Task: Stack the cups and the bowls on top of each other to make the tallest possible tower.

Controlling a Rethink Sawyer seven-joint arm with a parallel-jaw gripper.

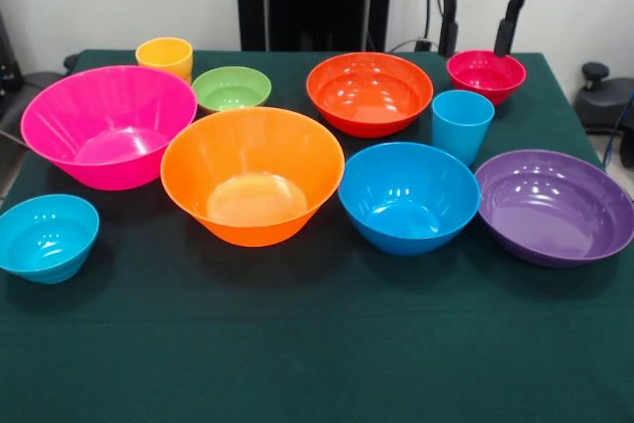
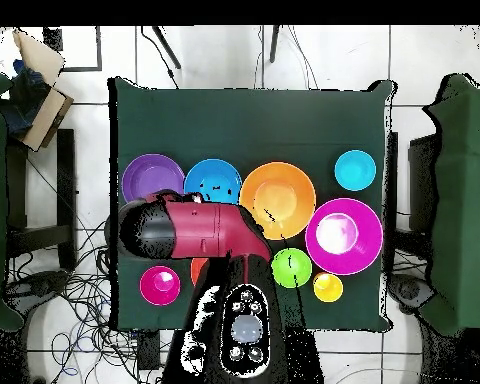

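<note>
Currently:
Hand (image 1: 483, 35): you see two black fingers spread, holding nothing.
Nearest pieces: blue and purple bowls, beneath it.
Base: large orange bowl (image 1: 253, 173), mid-tabletop (image 1: 317, 344), well apart.

Bright, even overhead light; glare spots on the glossy bowls (image 1: 253, 180), soft shadows.

Glossy red arm (image 2: 199, 232), black finger stubs (image 1: 481, 21)

Bowls (image 1: 253, 177) and cups (image 1: 462, 124): glossy smooth plastic; table (image 1: 297, 344): matt green cloth.
</note>
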